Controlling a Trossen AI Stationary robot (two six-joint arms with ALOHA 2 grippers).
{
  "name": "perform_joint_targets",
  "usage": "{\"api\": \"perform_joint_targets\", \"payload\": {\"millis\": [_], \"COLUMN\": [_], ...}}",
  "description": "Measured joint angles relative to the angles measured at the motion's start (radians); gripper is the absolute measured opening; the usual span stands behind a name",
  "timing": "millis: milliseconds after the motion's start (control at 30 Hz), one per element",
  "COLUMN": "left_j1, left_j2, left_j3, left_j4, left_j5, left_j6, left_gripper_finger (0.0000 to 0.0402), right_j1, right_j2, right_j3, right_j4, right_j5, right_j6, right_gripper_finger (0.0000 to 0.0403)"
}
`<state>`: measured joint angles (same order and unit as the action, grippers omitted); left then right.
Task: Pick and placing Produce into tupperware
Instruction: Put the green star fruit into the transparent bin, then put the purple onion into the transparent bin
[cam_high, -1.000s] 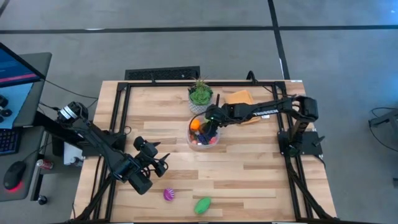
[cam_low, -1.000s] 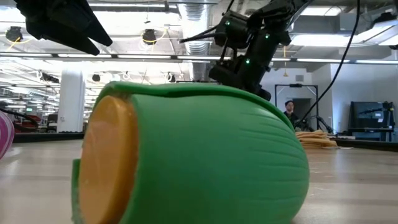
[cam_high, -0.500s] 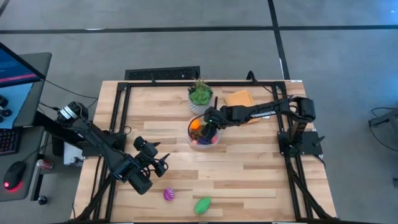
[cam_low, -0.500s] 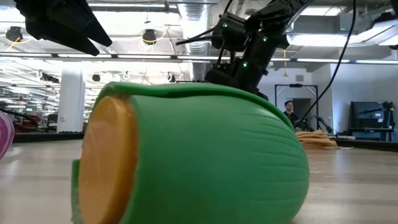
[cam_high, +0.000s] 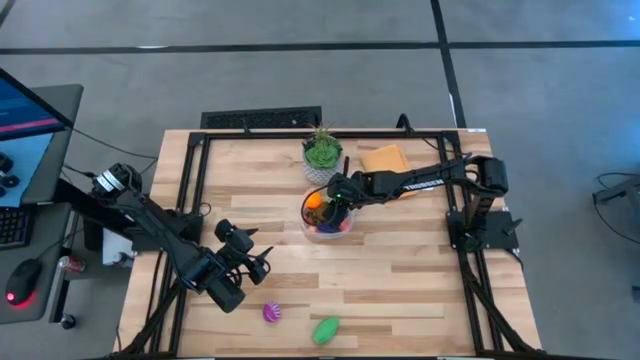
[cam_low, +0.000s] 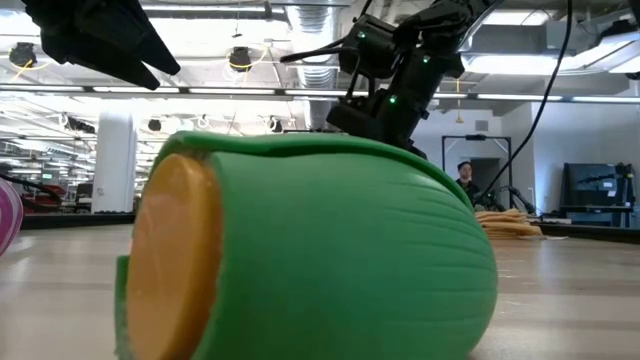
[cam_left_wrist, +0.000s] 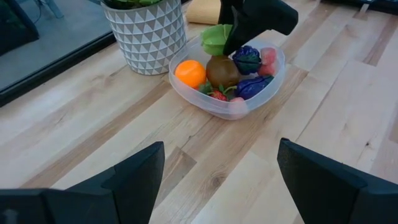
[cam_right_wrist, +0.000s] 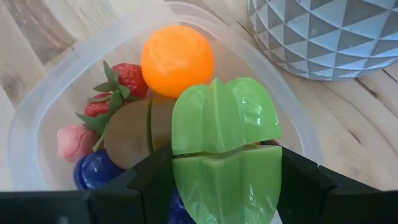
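The clear tupperware (cam_high: 305, 224) stands mid-table and holds an orange, a brown kiwi, a strawberry, and purple and pink pieces (cam_left_wrist: 224, 71). My right gripper (cam_high: 337, 203) hangs over it, shut on a green star fruit (cam_right_wrist: 221, 134). A purple-pink piece (cam_high: 271, 313) and a green piece with an orange cut face (cam_high: 326, 329) lie on the table near its front edge; the green one fills the low view (cam_low: 300, 250). My left gripper (cam_high: 262, 262) waits open at the near left, nothing between its fingers (cam_left_wrist: 221, 186). My right gripper pinches the star fruit between its two fingers, one on each side of its near half (cam_right_wrist: 186, 180). The fingers slant down from the table's right side. The fruit is down at the produce in the tupperware (cam_left_wrist: 214, 38).
A potted plant in a white patterned pot (cam_high: 322, 155) stands just behind the tupperware, and a folded orange cloth (cam_high: 388, 160) lies to its right. A black frame rims the table (cam_high: 195, 200). A person (cam_low: 466, 178) stands far off in the room.
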<state>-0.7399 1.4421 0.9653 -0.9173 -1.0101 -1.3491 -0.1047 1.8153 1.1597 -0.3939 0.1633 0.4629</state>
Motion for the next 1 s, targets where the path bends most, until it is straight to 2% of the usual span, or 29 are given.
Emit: {"api": "perform_joint_targets", "payload": {"millis": [200,467,600,1000], "left_j1": [0.000,0.000,0.000,0.000], "left_j2": [0.000,0.000,0.000,0.000], "left_j3": [0.000,0.000,0.000,0.000], "left_j4": [0.000,0.000,0.000,-0.004], "left_j5": [0.000,0.000,0.000,0.001], "left_j6": [0.000,0.000,0.000,0.001], "left_gripper_finger": [0.0302,0.0302,0.0302,0.0302], "right_j1": [0.000,0.000,0.003,0.013], "right_j2": [0.000,0.000,0.000,-0.106], "right_j3": [0.000,0.000,0.000,0.048], "right_j4": [0.007,0.006,0.006,-0.111], "right_j5": [-0.008,-0.025,-0.033,-0.026], "right_j6": [-0.001,-0.002,-0.003,-0.053], "right_gripper_finger": [0.0252,0.0326,0.0347,0.0339]}}
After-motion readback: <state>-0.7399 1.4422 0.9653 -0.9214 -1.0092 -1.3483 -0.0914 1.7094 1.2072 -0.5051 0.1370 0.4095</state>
